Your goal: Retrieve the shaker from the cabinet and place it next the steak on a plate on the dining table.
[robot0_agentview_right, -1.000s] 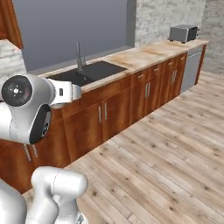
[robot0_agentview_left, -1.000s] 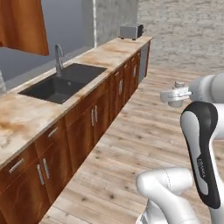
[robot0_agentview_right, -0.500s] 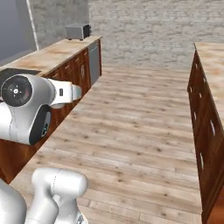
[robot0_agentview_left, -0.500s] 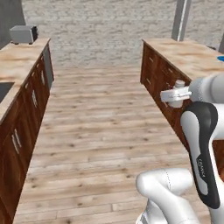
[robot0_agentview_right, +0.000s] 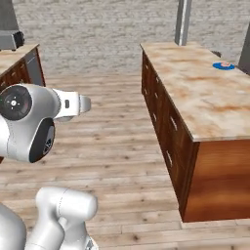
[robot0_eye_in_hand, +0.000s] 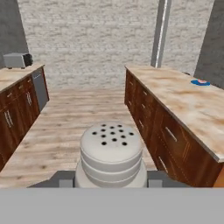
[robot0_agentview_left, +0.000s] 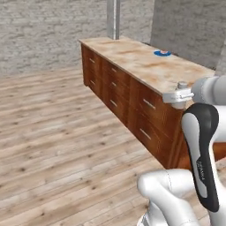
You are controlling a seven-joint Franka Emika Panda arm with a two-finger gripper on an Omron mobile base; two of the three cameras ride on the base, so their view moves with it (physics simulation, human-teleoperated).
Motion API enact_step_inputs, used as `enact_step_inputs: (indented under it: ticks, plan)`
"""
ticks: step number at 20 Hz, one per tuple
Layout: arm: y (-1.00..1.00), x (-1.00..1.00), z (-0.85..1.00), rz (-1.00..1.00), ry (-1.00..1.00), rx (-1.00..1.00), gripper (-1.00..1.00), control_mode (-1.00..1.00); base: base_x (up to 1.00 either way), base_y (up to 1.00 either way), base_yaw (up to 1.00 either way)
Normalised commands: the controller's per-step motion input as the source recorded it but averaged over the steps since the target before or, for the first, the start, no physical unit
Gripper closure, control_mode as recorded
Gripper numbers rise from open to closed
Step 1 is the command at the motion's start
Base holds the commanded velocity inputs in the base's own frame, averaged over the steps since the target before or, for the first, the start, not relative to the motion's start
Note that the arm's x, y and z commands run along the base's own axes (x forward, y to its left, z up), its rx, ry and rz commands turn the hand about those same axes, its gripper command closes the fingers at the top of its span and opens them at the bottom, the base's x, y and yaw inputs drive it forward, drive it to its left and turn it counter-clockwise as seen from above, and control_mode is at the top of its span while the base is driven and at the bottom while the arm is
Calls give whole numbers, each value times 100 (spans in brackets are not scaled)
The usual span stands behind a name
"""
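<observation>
Pincer (robot0_eye_in_hand: 111, 183), shaker (robot0_eye_in_hand: 111, 153): table (robot0_agentview_left: 145, 62) newly ahead.

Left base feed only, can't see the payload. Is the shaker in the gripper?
Observer: Yes. In the hand view the shaker, cap with holes facing the camera, sits in the shut gripper.
Operator: What's across the aisle from the dining table?
Observer: A counter with dark wood cabinets, a grey appliance on it.
Operator: Steak on the plate?
Observer: Right base view shows a pinkish piece on the blue plate.
</observation>
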Motion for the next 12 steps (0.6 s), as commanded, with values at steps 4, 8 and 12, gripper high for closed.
enact_step_inputs:
  ticks: [4,8,12]
  plan:
    - [0,0,0,0,0,0,100,100,79,-93,-24]
    - [0,0,0,0,0,0,100,100,91,-100,-31]
    - [0,0,0,0,0,0,100,100,65,-100,-43]
